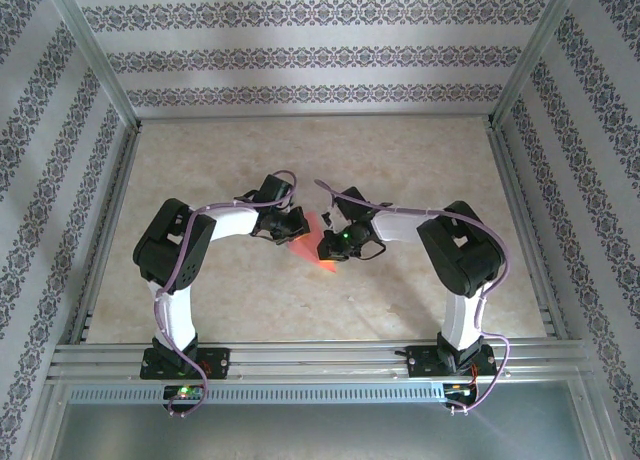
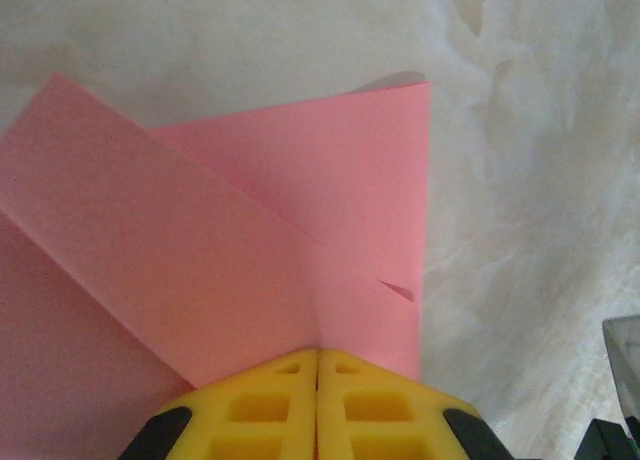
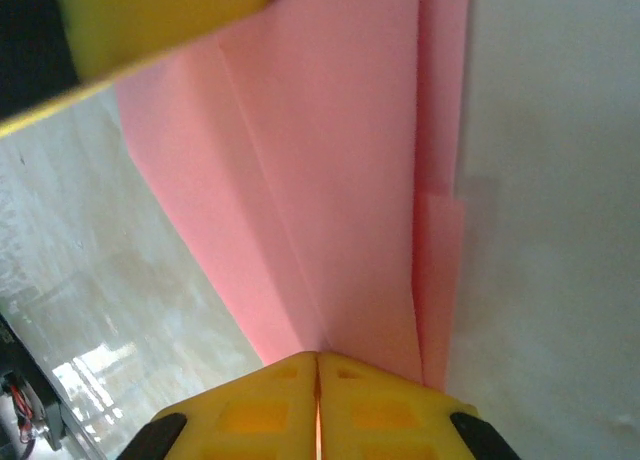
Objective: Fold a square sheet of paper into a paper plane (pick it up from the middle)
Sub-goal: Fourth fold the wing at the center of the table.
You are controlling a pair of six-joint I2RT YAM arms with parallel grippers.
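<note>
Item: square sheet of paper (image 1: 308, 244), salmon pink, plain, already partly folded into overlapping flaps; not yet a dart.
Location: middle of the counter (image 1: 400, 150), directly between the two arms and well apart from the frame rails.
Left pincer (image 2: 318, 358): jaws closed, yellow pads meeting at the sheet's near edge, where a diagonal flap runs in. It appears to be nipping the paper.
Right pincer (image 3: 318, 362): jaws closed likewise, tips at the foot of a long crease on the other side of the sheet. It also appears to be nipping the paper.
Bearing from left pincer: the sheet spreads straight ahead and to the left, with bare counter to the right.
Bearing from right pincer: the sheet runs straight ahead. One pad (image 3: 150, 20) of the left pincer sits at the far end, upper left.
Long axis: the layered folds run lengthwise away from the right pincer, with a narrow doubled strip along their right edge.
Nearer arm: neither; both touch the sheet, coming in from opposite sides.
Judgement: the coming fold likely hinges on that lengthwise crease staying straight between the two pincers.
Risk: the paper is thin, so uneven pull may skew or tear it.
</note>
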